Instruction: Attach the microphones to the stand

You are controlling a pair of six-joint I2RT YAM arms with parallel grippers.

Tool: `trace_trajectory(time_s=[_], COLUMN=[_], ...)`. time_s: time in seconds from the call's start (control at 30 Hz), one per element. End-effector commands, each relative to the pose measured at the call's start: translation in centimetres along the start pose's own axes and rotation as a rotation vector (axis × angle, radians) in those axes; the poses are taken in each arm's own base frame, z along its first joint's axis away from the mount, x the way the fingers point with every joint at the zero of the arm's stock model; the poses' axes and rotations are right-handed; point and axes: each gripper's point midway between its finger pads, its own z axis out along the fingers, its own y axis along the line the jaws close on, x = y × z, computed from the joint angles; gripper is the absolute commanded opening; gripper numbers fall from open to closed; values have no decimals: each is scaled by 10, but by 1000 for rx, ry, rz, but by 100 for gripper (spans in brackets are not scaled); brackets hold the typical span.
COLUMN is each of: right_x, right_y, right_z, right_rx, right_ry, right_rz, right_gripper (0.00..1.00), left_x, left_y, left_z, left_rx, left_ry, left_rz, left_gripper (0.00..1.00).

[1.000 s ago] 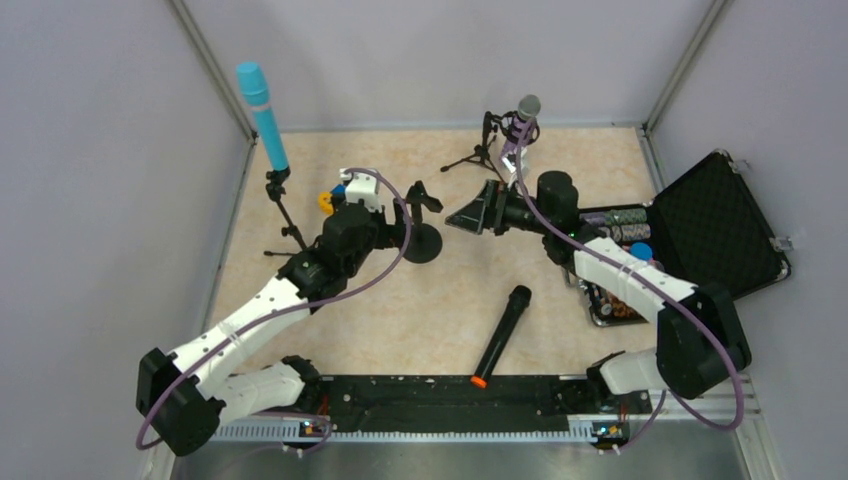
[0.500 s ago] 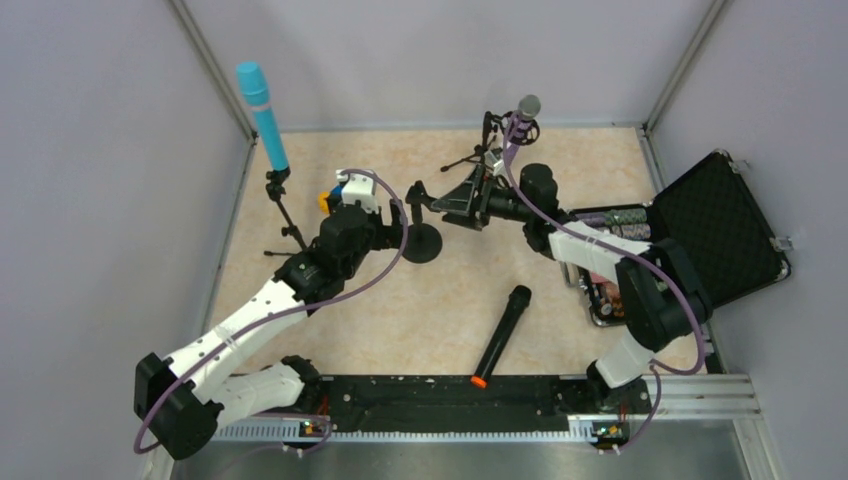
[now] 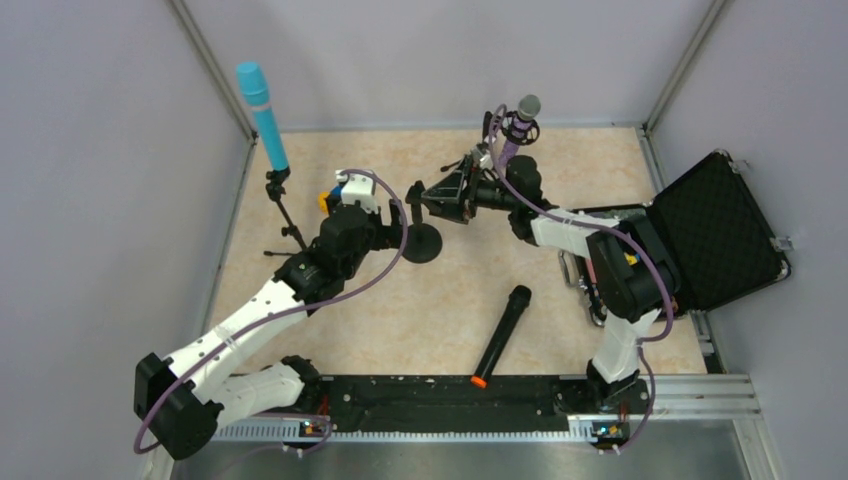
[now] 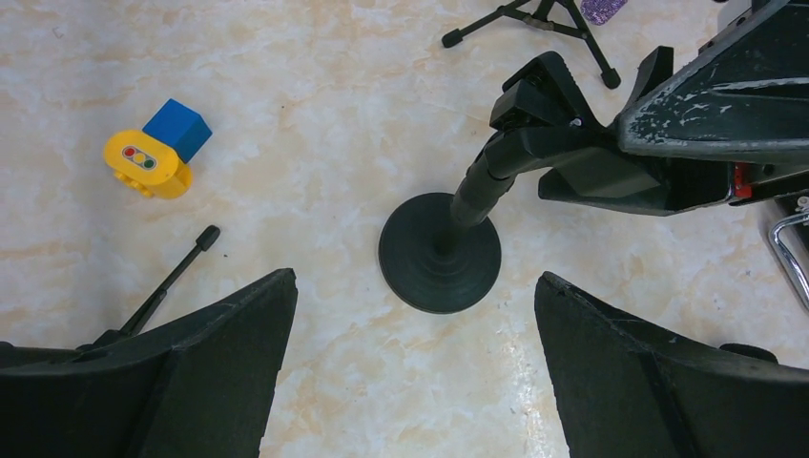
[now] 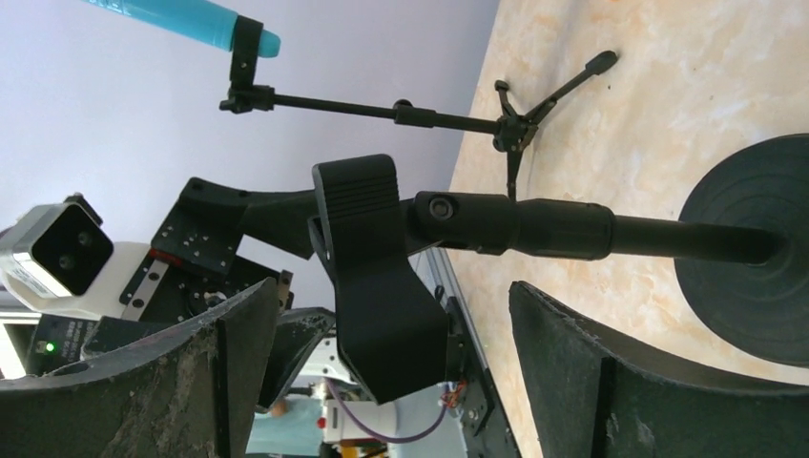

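The right gripper point(image 5: 393, 291) is spread wide about the clip point(image 5: 372, 239) of the stand point(image 5: 534, 229) with nothing gripped, probably so the clip can be angled. The left gripper point(image 4: 415, 286) is held open and empty over the base point(image 4: 439, 253). The black mic point(image 3: 502, 335) is left lying near the front; the blue mic point(image 3: 262, 115) and purple mic point(image 3: 519, 122) are already clipped upright.

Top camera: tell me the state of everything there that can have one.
light blue microphone, clipped in the left tripod stand
purple microphone, held in the rear tripod stand
black microphone, lying loose on the table
round-base stand, upright, clip empty
case, lid open
left gripper, open, empty
right gripper, open around the clip
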Motion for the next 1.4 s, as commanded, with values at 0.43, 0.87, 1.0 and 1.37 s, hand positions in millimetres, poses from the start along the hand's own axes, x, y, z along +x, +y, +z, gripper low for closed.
trace_trajectory(time_s=[0.43, 0.87, 1.0, 1.37], right_x=[0, 0, -1, -8], right_y=[19, -7, -17, -43], right_z=[23, 25, 23, 12], right_rx=[-87, 89, 134, 236], right_ry=[69, 129, 152, 223], right_rz=[-29, -108, -109, -77], right_gripper=[60, 34, 23, 1], left_x=[-20, -17, -17, -14], left_y=[4, 9, 10, 12], left_z=[-7, -8, -8, -6], left_rx=[-12, -32, -39, -52], left_ry=[-70, -61, -59, -37], left_rz=[-20, -5, 3, 33], left_gripper=[99, 99, 99, 99])
